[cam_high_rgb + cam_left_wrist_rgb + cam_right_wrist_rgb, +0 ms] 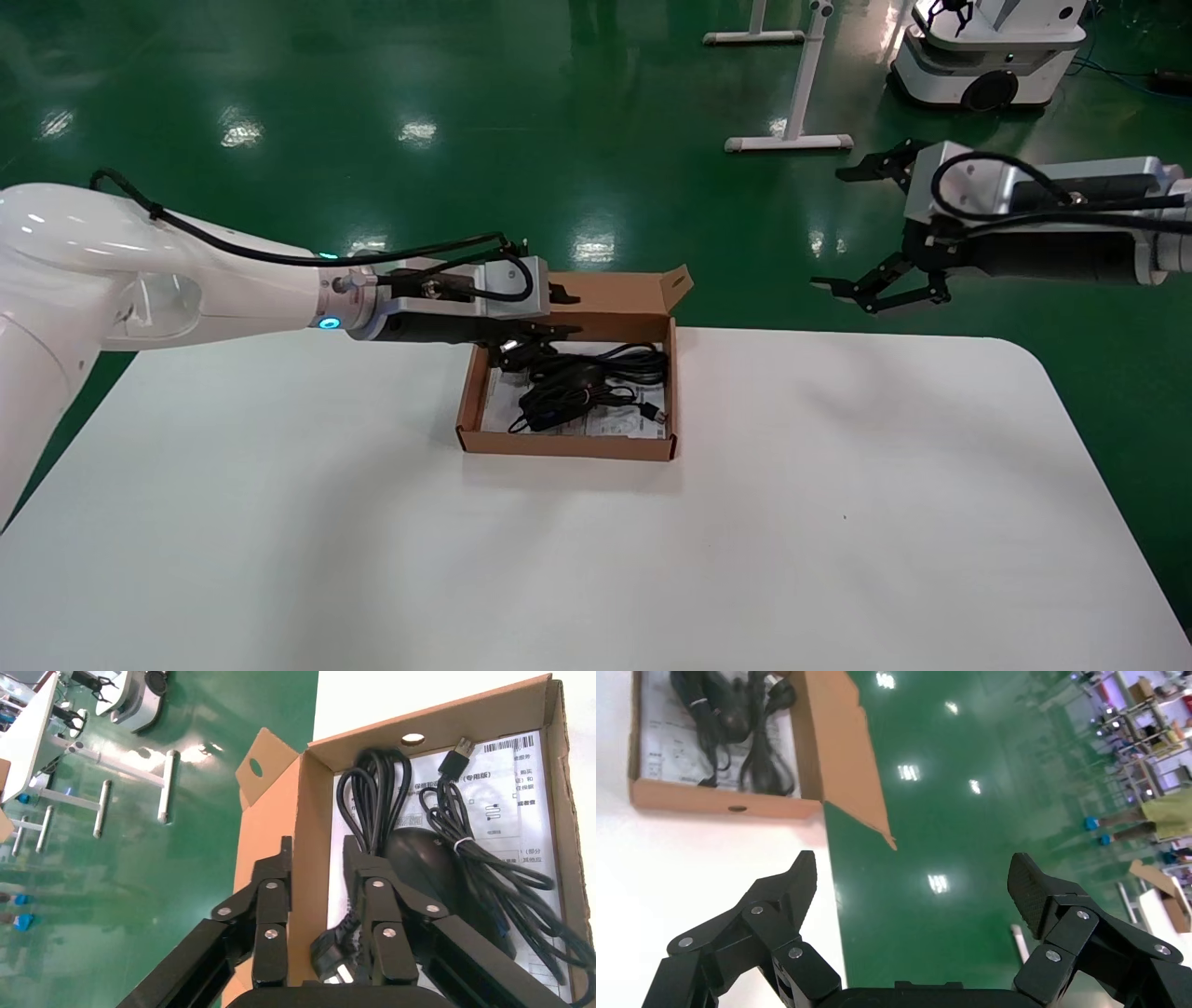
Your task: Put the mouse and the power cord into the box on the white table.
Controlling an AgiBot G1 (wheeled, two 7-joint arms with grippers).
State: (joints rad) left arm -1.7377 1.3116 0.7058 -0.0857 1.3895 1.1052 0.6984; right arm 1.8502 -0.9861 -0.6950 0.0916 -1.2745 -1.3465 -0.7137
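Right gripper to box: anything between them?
Nothing. Head view shows only green floor and bare white table between the right gripper and the box.

The brown cardboard box sat open on the white table, holding the black mouse and coiled power cord.

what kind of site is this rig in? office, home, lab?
Most likely a robot lab or test hall: a glossy green floor, another wheeled robot base parked behind, and bare table stands. The left gripper works over the box on the white table; the right gripper hangs open.
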